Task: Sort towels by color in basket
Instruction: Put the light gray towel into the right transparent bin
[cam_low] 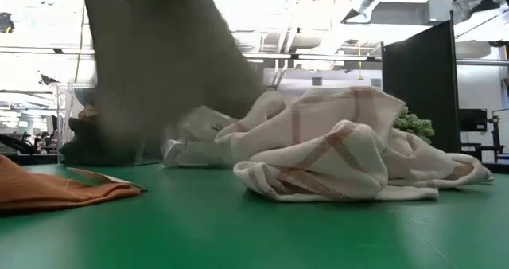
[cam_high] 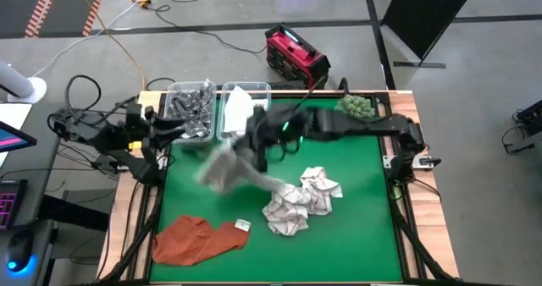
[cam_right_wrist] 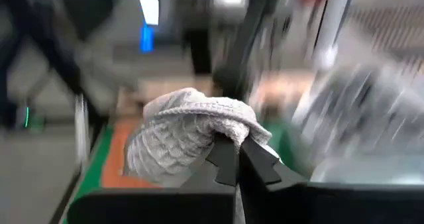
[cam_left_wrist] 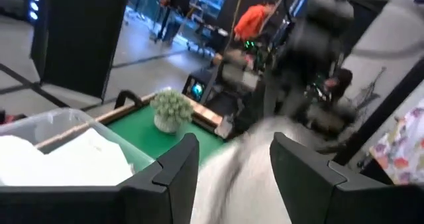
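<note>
My right gripper [cam_right_wrist: 238,144] reaches across the table toward the bins and is shut on a light grey knit towel [cam_high: 224,169], which shows as a blurred hanging mass [cam_low: 159,62] in the low view. My left gripper [cam_left_wrist: 232,161] is open and waits beside the bins at the table's left far corner [cam_high: 179,132]. Light checked towels [cam_high: 301,203] lie crumpled in a pile on the green mat. A rust-orange towel [cam_high: 199,239] lies flat near the left near corner. One clear bin holds dark grey towels [cam_high: 190,107], the one beside it white towels [cam_high: 240,108]. My right gripper pinches a bunched fold of the grey towel [cam_right_wrist: 228,121] between its two fingertips [cam_right_wrist: 222,159]. The cloth bulges out past the fingers in several gathered layers. The towel hangs slack below the gripper, and I cannot tell whether its lower end touches the mat.
A round green plant in a white pot sits at the far right corner of the mat. A red device [cam_high: 295,53] stands on the floor behind the table. Bare green mat [cam_high: 364,244] lies toward the near right. People move in the room beyond.
</note>
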Controlling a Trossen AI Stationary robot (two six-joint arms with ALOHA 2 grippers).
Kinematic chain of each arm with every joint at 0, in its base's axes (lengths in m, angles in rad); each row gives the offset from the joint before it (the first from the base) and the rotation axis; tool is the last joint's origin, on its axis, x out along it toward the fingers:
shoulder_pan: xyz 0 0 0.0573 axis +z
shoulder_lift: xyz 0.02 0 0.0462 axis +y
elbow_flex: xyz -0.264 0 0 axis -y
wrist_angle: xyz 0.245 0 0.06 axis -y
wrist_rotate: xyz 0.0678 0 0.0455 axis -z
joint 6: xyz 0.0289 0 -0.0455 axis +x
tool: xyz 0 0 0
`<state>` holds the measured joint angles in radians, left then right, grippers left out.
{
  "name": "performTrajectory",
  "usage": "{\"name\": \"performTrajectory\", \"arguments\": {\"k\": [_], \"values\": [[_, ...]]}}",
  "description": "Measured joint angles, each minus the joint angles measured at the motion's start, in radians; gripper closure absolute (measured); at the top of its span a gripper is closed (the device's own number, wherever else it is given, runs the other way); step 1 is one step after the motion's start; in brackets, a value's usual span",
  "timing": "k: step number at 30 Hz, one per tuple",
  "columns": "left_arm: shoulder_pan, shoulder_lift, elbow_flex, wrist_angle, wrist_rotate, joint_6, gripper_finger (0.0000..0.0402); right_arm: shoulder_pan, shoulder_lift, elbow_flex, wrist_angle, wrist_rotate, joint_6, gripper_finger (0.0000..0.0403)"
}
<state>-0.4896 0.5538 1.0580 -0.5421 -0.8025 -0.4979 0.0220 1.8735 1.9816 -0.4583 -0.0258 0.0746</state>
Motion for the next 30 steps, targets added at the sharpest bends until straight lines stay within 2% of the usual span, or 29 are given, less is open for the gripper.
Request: {"name": "performTrajectory", "arguments": {"k": [5, 8, 11, 17, 21, 23, 25, 30], "values": [[0.0, -0.002, 0.0, 0.012, -0.023, 0.016, 0.0226, -0.114, -0.055, 0.016, 0.273, -0.003, -0.099, 0.0382], [0.0, -0.002, 0.0, 0.011, -0.033, 0.016, 0.0226, -0.189, -0.075, 0.018, 0.339, 0.003, -0.159, 0.0382], [0.0, -0.002, 0.0, 0.011, -0.036, 0.015, 0.0226, -0.262, -0.082, 0.018, 0.252, 0.019, -0.181, 0.0382], [0.0, -0.003, 0.0, 0.01, -0.036, -0.003, 0.0226, -0.345, -0.082, 0.016, -0.082, 0.026, -0.185, 0.0382], [0.0, -0.004, 0.0, 0.009, -0.05, -0.017, 0.0226, -0.36, -0.077, 0.015, -0.235, 0.148, -0.246, 0.0382], [0.0, -0.005, 0.0, 0.008, -0.055, -0.027, 0.0226, -0.376, -0.083, 0.014, -0.248, 0.158, -0.272, 0.0382], [0.0, -0.005, 0.0, 0.008, -0.059, -0.028, 0.0226, -0.393, -0.104, 0.014, -0.24, 0.119, -0.288, 0.0382], [0.0, -0.005, 0.0, 0.008, -0.069, -0.03, 0.0226, -0.426, -0.123, 0.018, -0.209, -0.113, -0.264, 0.0382]]}}
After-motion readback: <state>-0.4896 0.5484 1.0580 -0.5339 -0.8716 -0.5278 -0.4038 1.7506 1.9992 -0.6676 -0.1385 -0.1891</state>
